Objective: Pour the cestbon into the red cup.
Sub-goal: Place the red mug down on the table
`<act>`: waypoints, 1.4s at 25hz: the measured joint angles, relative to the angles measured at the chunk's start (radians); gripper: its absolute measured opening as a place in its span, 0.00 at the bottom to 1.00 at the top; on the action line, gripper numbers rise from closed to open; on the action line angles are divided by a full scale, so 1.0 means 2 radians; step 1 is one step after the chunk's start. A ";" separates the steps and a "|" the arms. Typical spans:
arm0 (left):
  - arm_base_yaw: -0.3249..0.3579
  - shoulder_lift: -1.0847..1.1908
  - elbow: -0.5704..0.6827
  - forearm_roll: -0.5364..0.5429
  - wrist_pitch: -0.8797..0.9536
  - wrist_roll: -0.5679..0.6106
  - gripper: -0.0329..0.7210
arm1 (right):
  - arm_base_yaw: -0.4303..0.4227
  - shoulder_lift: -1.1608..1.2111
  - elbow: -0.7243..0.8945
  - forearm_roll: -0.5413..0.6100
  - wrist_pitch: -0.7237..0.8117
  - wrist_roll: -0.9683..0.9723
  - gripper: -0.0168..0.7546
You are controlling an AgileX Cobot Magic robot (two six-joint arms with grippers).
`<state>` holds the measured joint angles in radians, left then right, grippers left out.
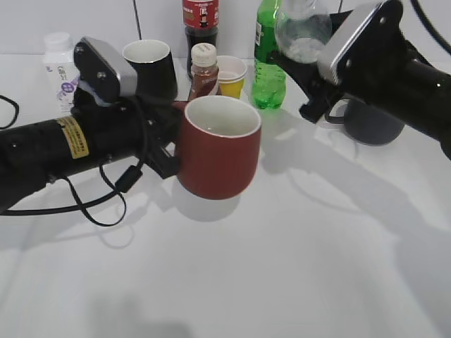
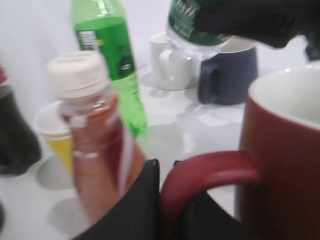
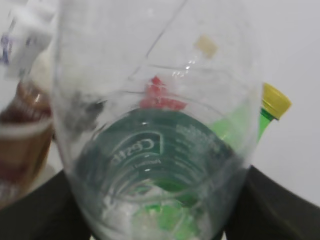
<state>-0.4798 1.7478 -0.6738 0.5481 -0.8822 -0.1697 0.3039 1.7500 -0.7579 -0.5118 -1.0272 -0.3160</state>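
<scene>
My left gripper [image 2: 167, 175] is shut on the loop handle [image 2: 210, 172] of the red cup [image 1: 218, 151], which it holds upright above the table at centre left. The cup's white inside looks empty. My right gripper [image 1: 306, 74] is shut on the cestbon [image 1: 303, 28], held high at the back right, up and right of the cup. In the right wrist view the clear bottle with its dark green label [image 3: 160, 150] fills the frame between the black fingers. In the left wrist view the cestbon [image 2: 192, 30] hangs at the top, left of the cup's rim [image 2: 285, 90].
Along the back stand a black mug [image 1: 151, 67], a brown drink bottle [image 1: 204, 70], a yellow cup [image 1: 231, 76], a bright green bottle [image 1: 268, 67], a cola bottle [image 1: 200, 24], a white bottle [image 1: 60, 67], a dark grey mug [image 1: 373, 123] and a white mug [image 2: 172, 62].
</scene>
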 joint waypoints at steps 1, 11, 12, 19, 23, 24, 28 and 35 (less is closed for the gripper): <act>0.005 0.000 0.000 0.000 0.000 0.000 0.10 | 0.000 0.003 -0.006 0.001 -0.002 0.028 0.64; 0.074 -0.011 0.048 -0.052 -0.057 0.000 0.10 | 0.000 0.027 -0.065 0.010 0.012 0.179 0.64; 0.081 -0.011 0.050 -0.054 -0.059 0.000 0.10 | 0.000 0.027 -0.065 0.010 0.024 0.188 0.64; 0.143 -0.011 0.050 -0.084 -0.058 0.051 0.10 | 0.000 0.029 -0.065 0.006 0.088 0.253 0.64; 0.171 -0.010 0.047 -0.111 -0.044 0.065 0.10 | 0.000 0.037 -0.065 0.006 0.097 0.261 0.64; 0.176 -0.007 0.042 -0.113 -0.040 0.066 0.10 | 0.000 0.040 -0.065 0.005 0.099 0.261 0.64; 0.180 0.025 0.013 -0.115 -0.041 0.066 0.10 | 0.000 0.050 -0.065 0.005 0.102 0.261 0.64; 0.180 0.114 -0.040 -0.116 -0.059 0.066 0.10 | 0.000 0.062 -0.065 0.005 0.104 0.260 0.64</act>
<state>-0.1204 1.9765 -0.7539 0.3171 -1.0004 -0.0377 0.3039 1.8736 -0.8880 -0.5016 -0.8196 0.2047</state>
